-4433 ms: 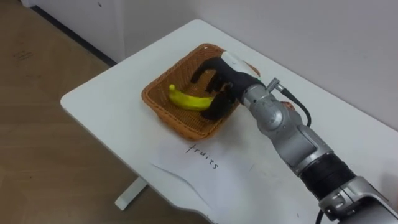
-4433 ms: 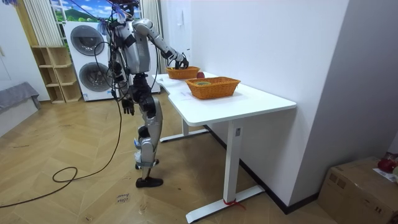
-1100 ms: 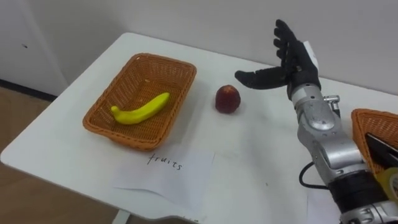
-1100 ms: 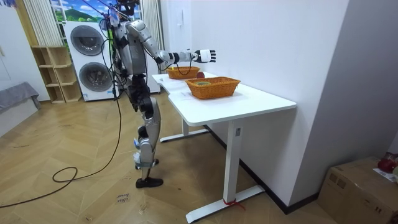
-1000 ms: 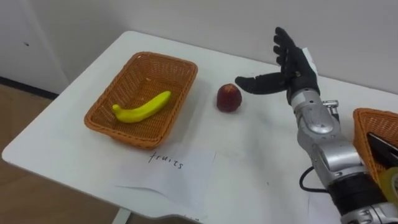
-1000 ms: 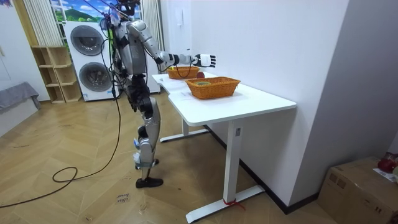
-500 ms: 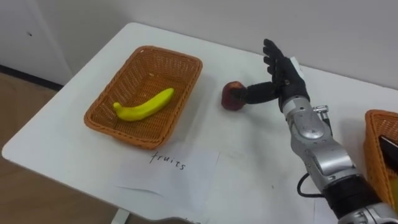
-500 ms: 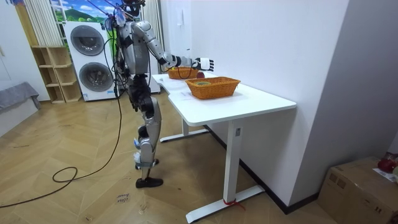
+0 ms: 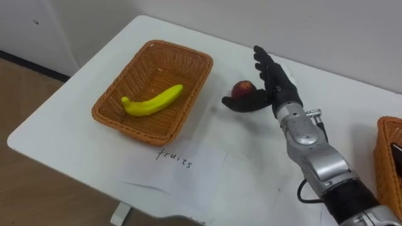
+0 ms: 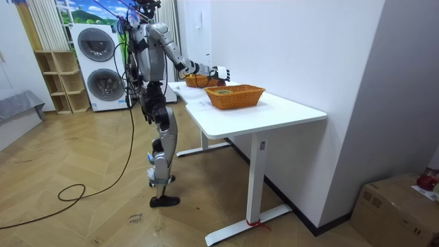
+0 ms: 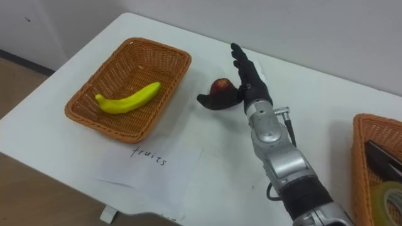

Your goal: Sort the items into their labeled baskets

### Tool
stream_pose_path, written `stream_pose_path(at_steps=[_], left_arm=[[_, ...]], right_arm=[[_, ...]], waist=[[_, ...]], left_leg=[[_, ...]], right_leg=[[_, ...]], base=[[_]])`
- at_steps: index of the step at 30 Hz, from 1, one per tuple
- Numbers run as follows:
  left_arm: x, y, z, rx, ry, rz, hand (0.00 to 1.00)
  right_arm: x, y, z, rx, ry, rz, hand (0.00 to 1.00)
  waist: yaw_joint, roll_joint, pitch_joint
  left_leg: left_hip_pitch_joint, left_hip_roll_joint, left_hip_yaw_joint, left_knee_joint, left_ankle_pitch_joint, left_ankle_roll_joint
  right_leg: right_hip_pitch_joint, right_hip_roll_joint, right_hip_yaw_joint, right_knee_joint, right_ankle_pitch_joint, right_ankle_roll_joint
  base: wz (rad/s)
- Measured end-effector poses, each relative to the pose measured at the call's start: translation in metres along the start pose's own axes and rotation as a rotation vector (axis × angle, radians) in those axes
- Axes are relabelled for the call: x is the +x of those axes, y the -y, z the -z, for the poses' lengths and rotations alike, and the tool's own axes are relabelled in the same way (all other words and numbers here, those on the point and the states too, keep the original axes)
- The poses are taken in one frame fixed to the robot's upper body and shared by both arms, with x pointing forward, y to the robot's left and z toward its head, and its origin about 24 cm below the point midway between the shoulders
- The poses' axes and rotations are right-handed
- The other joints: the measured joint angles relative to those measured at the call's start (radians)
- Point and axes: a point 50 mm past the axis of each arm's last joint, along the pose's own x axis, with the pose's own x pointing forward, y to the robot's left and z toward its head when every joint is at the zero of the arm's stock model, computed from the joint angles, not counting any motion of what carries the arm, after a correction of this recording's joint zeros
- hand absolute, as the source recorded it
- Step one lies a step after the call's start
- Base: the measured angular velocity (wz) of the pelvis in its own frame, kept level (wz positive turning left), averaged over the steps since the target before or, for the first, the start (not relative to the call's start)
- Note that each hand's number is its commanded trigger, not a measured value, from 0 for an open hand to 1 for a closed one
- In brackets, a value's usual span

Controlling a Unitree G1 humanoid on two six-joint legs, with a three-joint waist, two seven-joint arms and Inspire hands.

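Now the right hand (image 9: 276, 91) is at the apple (image 9: 242, 90), which sits on the white table (image 9: 75, 135) just right of the left basket (image 9: 103, 116). The hand is spread wide: its fingers (image 9: 262, 63) stand straight on the apple's far right side, and the thumb reaches across the near side and seems to touch it. A banana (image 9: 154, 100) lies inside this basket. A sheet of paper (image 9: 188, 166) lies just in front of it. Far right of it stands a second basket (image 11: 358, 157).
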Motion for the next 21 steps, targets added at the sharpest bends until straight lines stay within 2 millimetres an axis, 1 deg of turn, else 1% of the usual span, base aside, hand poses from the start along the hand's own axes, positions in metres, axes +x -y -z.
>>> stream_pose_path(at_steps=[4, 17, 21], left_arm=[[0.0, 0.0, 0.002, 0.001, -0.003, -0.005, 0.0], [-0.001, 0.001, 0.003, 0.003, -0.007, -0.001, 0.0], [-0.001, 0.001, 0.003, 0.003, -0.008, -0.001, 0.0]], right_arm=[[0.0, 0.002, 0.008, -0.007, -0.035, 0.007, 0.0], [0.0, 0.001, 0.008, -0.098, -0.02, -0.01, 0.0], [0.0, 0.003, 0.015, -0.132, -0.048, -0.001, 0.0]], waist=[[-0.001, -0.002, 0.0019], [0.003, -0.007, 0.0047], [0.019, -0.009, 0.006]], left_leg=[[-0.001, -0.001, -0.001, 0.0, 0.0, 0.0], [-0.001, 0.0, -0.001, -0.003, 0.0, 0.0], [-0.001, 0.0, -0.001, -0.002, 0.0, 0.0]], right_leg=[[0.0, 0.0, 0.006, 0.0, 0.0, 0.0], [-0.001, 0.001, 0.009, 0.0, 0.0, 0.0], [-0.003, 0.001, 0.008, 0.0, 0.0, 0.0]], base=[[0.0], [0.0], [0.0]])
